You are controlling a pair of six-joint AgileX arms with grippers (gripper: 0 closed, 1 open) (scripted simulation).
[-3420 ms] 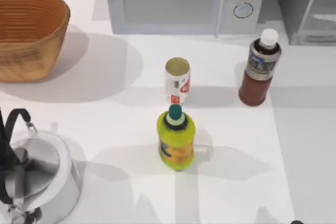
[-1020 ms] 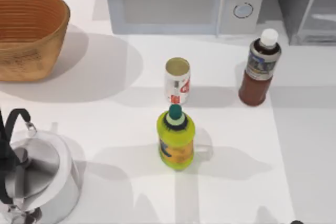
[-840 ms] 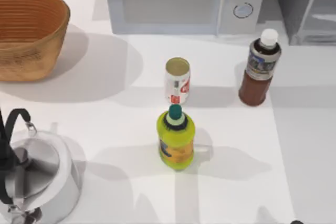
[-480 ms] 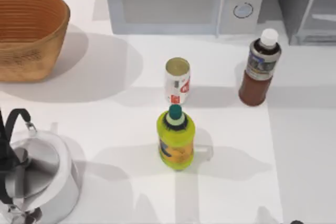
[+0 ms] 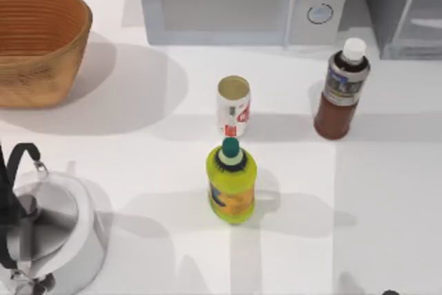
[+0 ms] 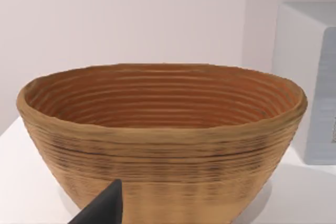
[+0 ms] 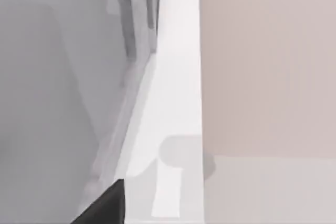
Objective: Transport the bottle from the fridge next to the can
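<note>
bottle (image 5: 342, 90): still in the fridge, out of view. Inside the cabinet, not outside. The brown bottle on the table is another one: white cap up, label band facing the camera.
fridge (image 5: 404, 6): grey box at the rear right corner, pale door panel. Door state hard to judge from above.
can (image 5: 233, 106): upright mid-table, well apart from the brown bottle, to its left. Gold top up.
gap to close: bottle belongs beside the can; free patch of table on the can's right looks like the natural drop spot. Judgement only.
yellow-green bottle (image 5: 231, 182): upright just in front of the can, teal cap up. Blocks the near side of the can, so likely a side approach.
right gripper (image 7: 105, 203): one dark fingertip at the edge of the right wrist view, facing a grey panel and a white ledge by a pale wall. Near the fridge side, probably. Open or closed: can't tell.
left gripper (image 6: 102, 207): one dark fingertip in the left wrist view, facing the basket. Looks parked. Open or closed: can't tell.
task status: nothing gripped as far as visible; pick not yet made.
table (image 5: 387, 212): plain white top, flat, soft shadows.
microwave (image 5: 242, 1): white, two round dials, rear centre.
basket (image 5: 38, 43): woven, rear left.
kettle (image 5: 48, 233): steel, black handle, front left.
room: pale pinkish wall behind.
</note>
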